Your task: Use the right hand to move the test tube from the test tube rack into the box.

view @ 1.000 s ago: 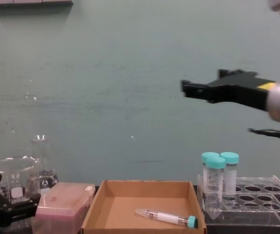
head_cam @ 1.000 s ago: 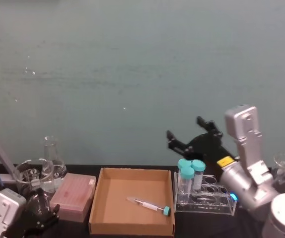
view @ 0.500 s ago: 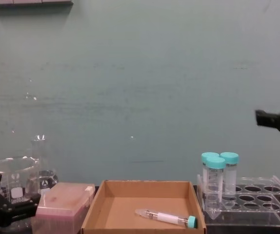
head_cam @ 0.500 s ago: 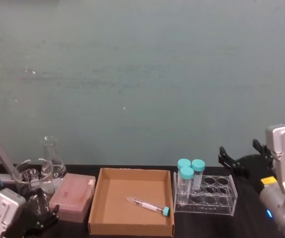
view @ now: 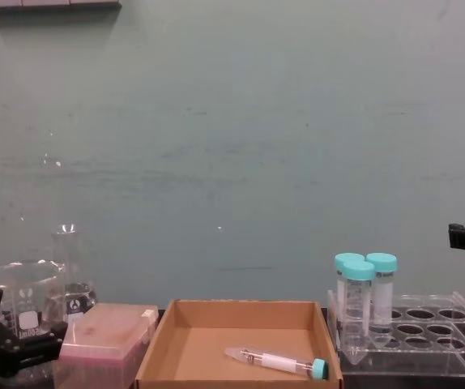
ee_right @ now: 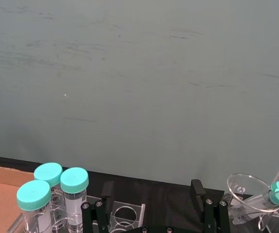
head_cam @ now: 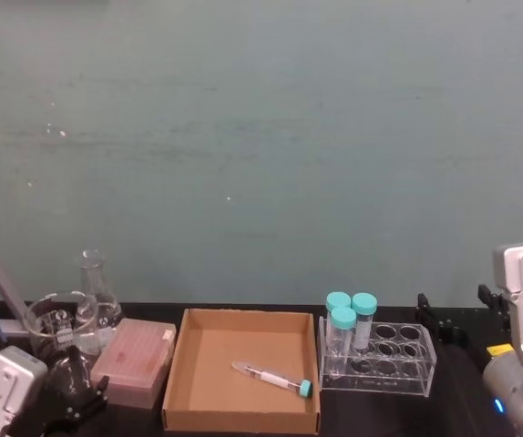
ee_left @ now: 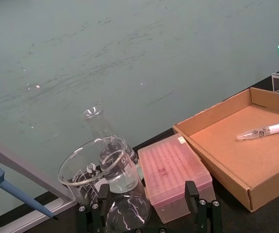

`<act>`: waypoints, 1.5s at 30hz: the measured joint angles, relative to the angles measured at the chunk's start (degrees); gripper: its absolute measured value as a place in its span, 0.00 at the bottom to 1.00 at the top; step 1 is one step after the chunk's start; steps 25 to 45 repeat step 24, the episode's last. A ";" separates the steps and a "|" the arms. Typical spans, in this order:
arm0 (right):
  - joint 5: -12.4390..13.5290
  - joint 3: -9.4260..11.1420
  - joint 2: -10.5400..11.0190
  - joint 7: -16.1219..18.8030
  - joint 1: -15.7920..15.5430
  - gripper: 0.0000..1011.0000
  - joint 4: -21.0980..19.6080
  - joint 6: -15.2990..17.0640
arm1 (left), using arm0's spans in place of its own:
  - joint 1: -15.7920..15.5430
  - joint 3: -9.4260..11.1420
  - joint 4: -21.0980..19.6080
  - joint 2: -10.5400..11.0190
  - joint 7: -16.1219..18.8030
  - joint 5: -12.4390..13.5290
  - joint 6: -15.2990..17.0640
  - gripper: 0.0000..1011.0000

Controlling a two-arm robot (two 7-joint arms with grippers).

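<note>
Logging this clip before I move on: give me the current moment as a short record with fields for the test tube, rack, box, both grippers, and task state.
test tube: lying flat in the box, teal cap toward the rack
box: brown cardboard tray, between the pink box and the rack
test tube rack: holds three wider teal-capped tubes at its box end
right gripper: open, empty, right of the rack
left gripper: open, low by the beaker
task state: tube appears delivered

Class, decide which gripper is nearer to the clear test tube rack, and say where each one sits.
The right gripper is nearer, just off the test tube rack on its right side. The left gripper sits far left, beyond the box.
</note>
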 joint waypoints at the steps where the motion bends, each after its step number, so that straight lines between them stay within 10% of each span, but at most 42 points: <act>1: 0.00 -0.01 0.01 0.00 0.00 0.99 0.00 0.00 | 0.00 0.00 0.00 0.00 0.00 0.00 0.00 0.99; 45: 0.01 -0.22 0.20 -0.01 0.06 0.99 -0.16 -0.38 | 0.00 0.00 0.00 0.00 0.00 0.00 0.00 0.99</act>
